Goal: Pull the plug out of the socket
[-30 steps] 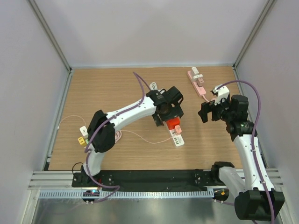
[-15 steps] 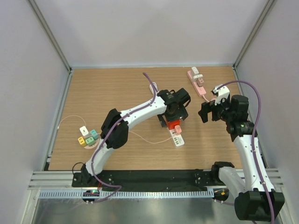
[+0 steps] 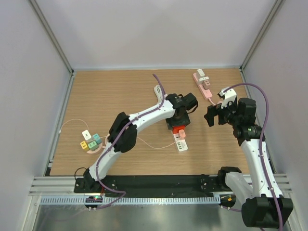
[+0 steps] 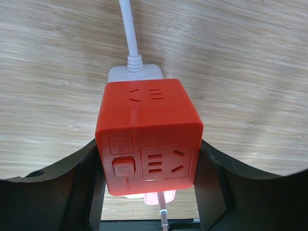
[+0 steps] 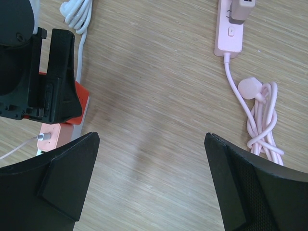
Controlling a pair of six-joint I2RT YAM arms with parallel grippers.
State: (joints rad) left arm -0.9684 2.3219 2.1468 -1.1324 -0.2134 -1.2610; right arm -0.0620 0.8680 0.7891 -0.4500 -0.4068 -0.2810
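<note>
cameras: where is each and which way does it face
Top external: above and behind the arms, looking down at the table; both show whole.
Left wrist: straight down on the red socket cube, own fingers beside it.
Right wrist: down at the pink power strip; own fingers at the bottom.
All three show that cube.

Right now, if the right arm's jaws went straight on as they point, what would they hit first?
Probably the bare table: the right gripper, jaws open, frames only wood; the red cube and pink cord lie off to the sides.
</note>
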